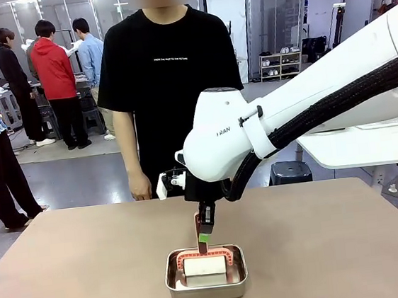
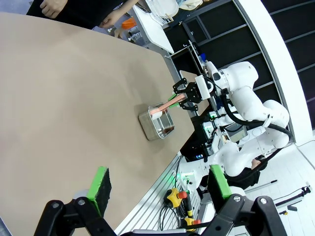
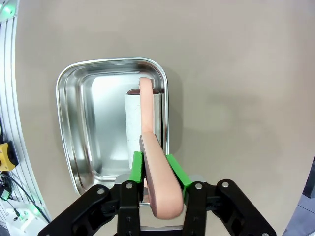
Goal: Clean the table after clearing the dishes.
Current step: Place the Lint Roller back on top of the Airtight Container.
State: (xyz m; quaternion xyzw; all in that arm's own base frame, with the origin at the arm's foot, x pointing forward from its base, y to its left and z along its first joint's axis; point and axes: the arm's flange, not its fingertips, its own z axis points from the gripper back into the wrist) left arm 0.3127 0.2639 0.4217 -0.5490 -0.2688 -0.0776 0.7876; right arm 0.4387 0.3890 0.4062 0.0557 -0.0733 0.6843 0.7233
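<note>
The right claw (image 3: 157,169) pinches the stiff, light pink handle of a lint roller (image 3: 142,125) resting in a steel pan (image 1: 207,289) on the beige tabletop's (image 1: 77,276) near middle, while the left claw (image 2: 160,189) hangs spread.

Near the robot's edge of the table (image 1: 70,276), about midway across — a steel pan (image 1: 207,285). In the pan, a roller (image 1: 203,266), its handle (image 3: 156,172) rising up out of it between the pads of the right gripper (image 3: 158,173) directly above. Behind the far edge, a person (image 1: 168,88) — well apart from the pan.
</note>
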